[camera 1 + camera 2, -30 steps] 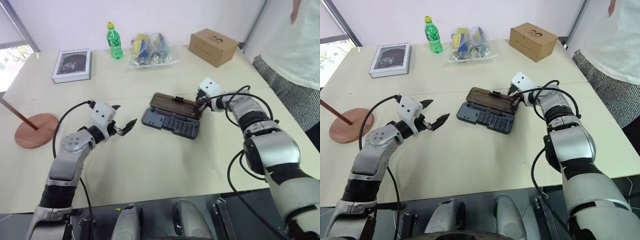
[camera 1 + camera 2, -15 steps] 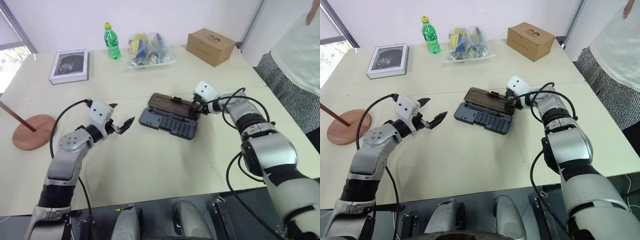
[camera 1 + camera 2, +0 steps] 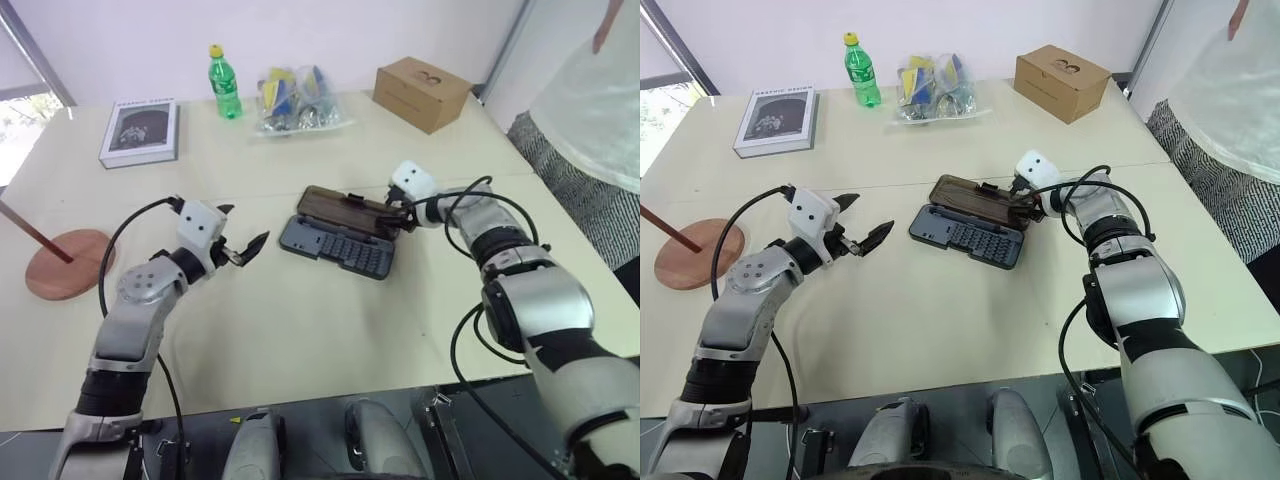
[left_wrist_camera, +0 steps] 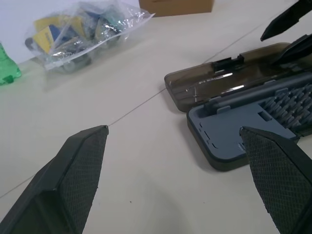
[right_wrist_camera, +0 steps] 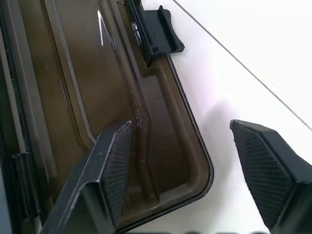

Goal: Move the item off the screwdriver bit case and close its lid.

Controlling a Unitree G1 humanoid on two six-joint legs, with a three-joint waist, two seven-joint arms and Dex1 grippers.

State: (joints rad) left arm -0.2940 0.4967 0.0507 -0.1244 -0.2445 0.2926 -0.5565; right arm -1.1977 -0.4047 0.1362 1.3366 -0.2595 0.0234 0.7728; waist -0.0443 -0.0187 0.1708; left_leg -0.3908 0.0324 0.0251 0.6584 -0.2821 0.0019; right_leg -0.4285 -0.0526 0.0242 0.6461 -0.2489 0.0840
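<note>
Currently we find the wooden stand [image 3: 68, 262] set well apart at nine o'clock, leaving the bit case [image 3: 342, 241] clear, its lid [image 5: 117, 112] flat open with the right gripper [image 5: 195, 170] parted astride its corner, apparently to lift it, the left gripper [image 3: 243, 250] idle, wide.

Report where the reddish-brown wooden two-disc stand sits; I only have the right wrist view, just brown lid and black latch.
Observer: The reddish-brown wooden two-disc stand rests a disc on the cream table near its left edge, well clear of the dark grey-blue plastic bit case.
Operator: Give me the left tool.
Observer: The left tool hovers open above the table, left of the case, holding nothing.
Operator: Confirm the lid's position.
Observer: The brown rectangular lid lies folded back flat, rows of bits exposed; the right tool is open at its right end.
</note>
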